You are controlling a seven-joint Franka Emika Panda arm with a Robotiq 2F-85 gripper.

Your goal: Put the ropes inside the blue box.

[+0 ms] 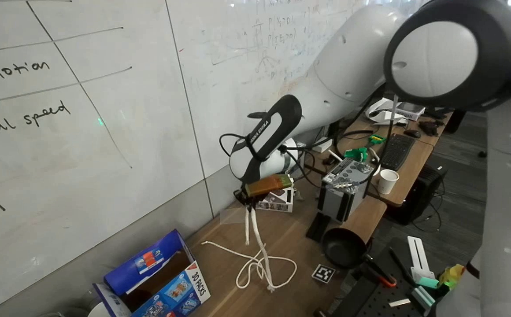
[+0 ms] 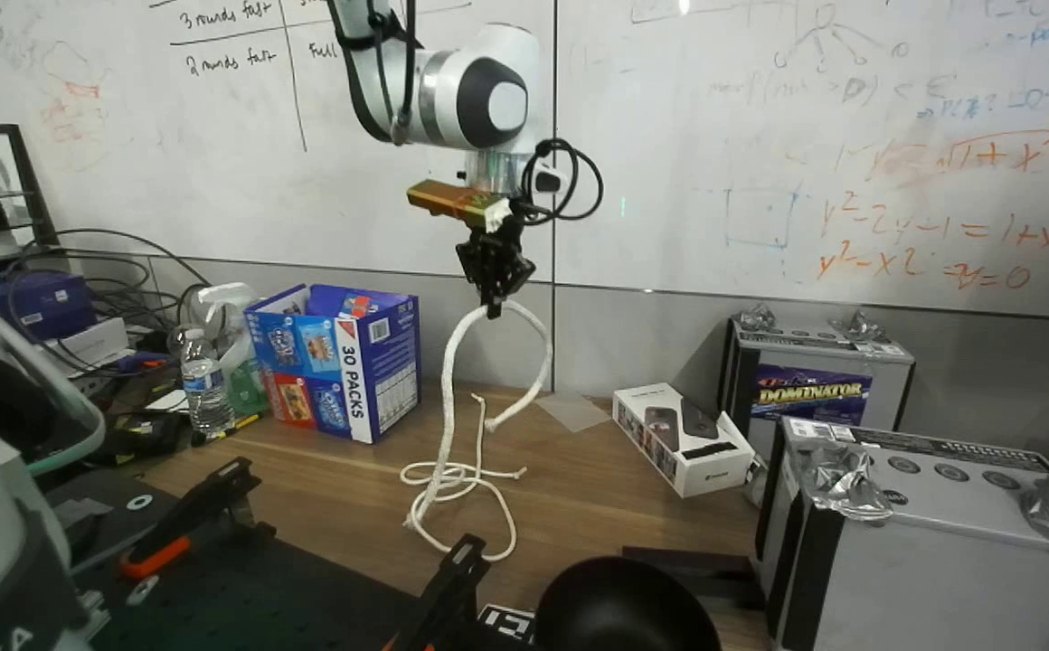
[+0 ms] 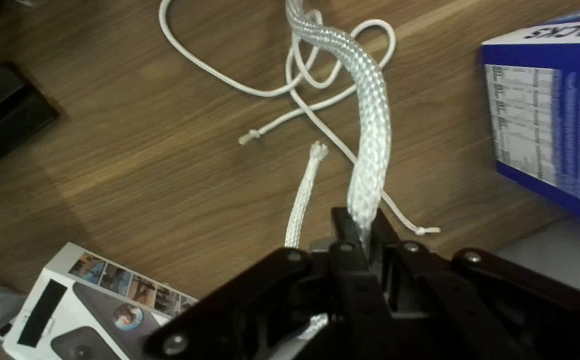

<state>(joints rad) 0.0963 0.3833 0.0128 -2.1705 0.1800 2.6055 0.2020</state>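
Note:
A thick white rope (image 1: 258,235) hangs from my gripper (image 1: 249,205), folded over the fingertips. It also shows in an exterior view (image 2: 449,398) and in the wrist view (image 3: 374,110). My gripper (image 2: 493,309) is shut on it, above the table; the fingertips (image 3: 362,225) pinch it in the wrist view. Its long end reaches down to the table; its short end hangs free. A thinner white rope (image 3: 250,90) lies in loose loops on the table below. The blue box (image 2: 389,362) stands upright with its top open, apart from the gripper; it also shows here (image 1: 199,281) and here (image 3: 565,125).
A white phone box (image 2: 683,443) stands by the wall. Large grey devices (image 2: 940,551) stand beyond it. A black pan (image 1: 343,247) lies near the table's front edge. A water bottle (image 2: 206,384) stands beside the blue box. A whiteboard (image 1: 105,145) rises behind the table.

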